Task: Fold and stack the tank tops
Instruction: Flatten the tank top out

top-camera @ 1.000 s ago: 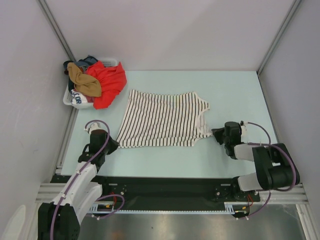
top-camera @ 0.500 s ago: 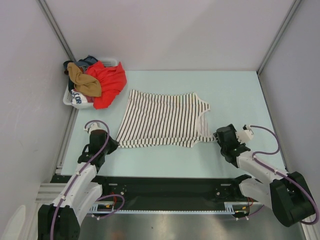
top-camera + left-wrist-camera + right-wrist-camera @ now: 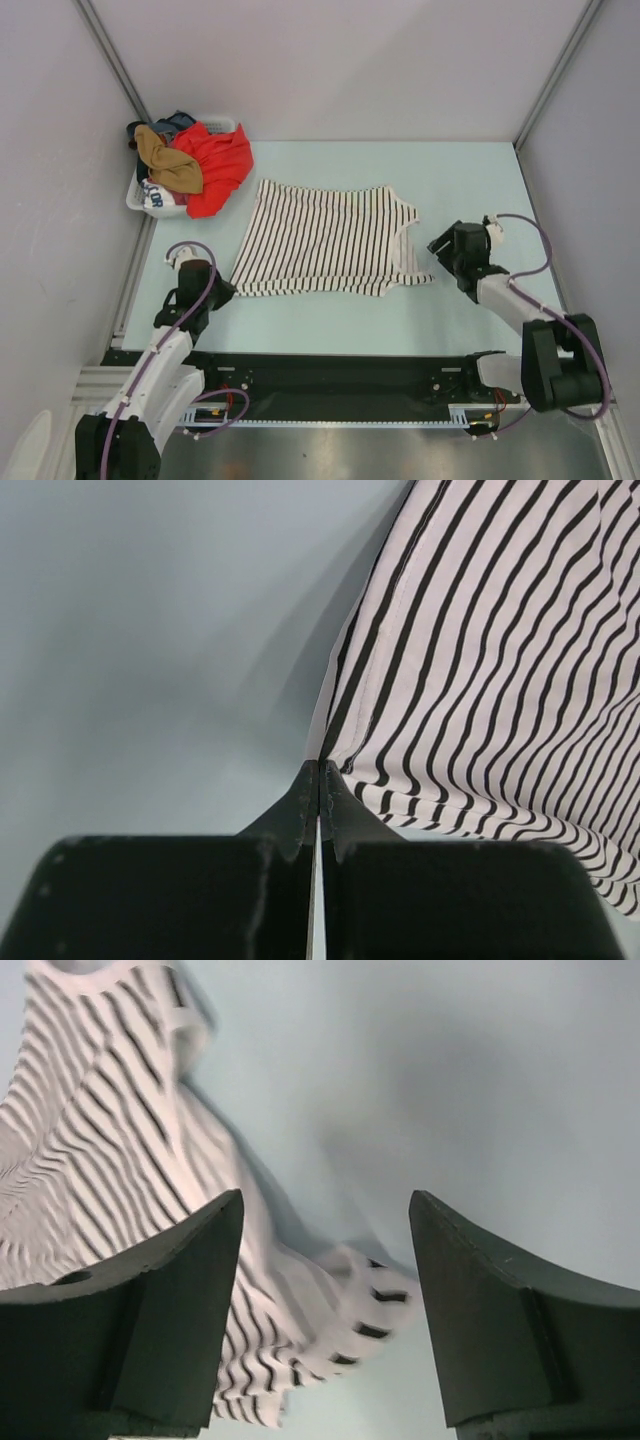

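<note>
The white, black-striped tank top (image 3: 325, 240) lies spread flat mid-table, hem to the left and straps to the right. My left gripper (image 3: 224, 291) is shut on its near-left hem corner; in the left wrist view the striped cloth (image 3: 500, 680) runs up from the closed tips of the gripper (image 3: 319, 765). My right gripper (image 3: 438, 248) stands open just right of the near strap. In its wrist view the striped strap end (image 3: 350, 1310) lies loose on the table below and between the spread fingers of the gripper (image 3: 325, 1200). The tan-brown tank top (image 3: 168, 160) lies crumpled on the basket pile.
A white laundry basket (image 3: 140, 200) stands at the far left with a red garment (image 3: 218, 165) and other clothes spilling over it. Grey walls close in both sides and the back. Bare pale-green table (image 3: 470, 190) lies right of the striped top.
My right gripper opened and let go of the near strap, which now rests on the table; the right arm rose a little. The left gripper has not moved.
</note>
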`<state>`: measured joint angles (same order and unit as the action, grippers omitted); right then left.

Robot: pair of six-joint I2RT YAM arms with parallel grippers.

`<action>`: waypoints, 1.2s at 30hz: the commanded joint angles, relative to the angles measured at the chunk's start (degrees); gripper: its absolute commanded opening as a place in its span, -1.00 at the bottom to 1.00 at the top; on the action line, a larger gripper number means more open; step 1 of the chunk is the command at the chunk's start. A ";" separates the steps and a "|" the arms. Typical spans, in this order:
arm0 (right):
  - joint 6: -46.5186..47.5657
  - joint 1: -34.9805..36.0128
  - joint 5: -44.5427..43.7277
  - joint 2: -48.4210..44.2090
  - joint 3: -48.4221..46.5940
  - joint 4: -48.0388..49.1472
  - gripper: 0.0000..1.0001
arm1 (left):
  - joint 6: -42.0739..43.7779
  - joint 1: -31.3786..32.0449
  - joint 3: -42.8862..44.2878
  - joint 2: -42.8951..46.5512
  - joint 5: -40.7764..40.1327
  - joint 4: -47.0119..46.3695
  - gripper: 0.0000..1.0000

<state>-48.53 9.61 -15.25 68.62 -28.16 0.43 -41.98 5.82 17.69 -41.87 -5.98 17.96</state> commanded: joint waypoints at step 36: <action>2.31 -1.08 23.24 30.78 -22.37 17.33 0.43 | 0.40 -0.64 1.82 1.17 -3.25 -1.78 -0.99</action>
<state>-44.05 7.94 6.96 97.41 -46.96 15.40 -42.02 5.80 18.37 -41.19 -8.03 18.22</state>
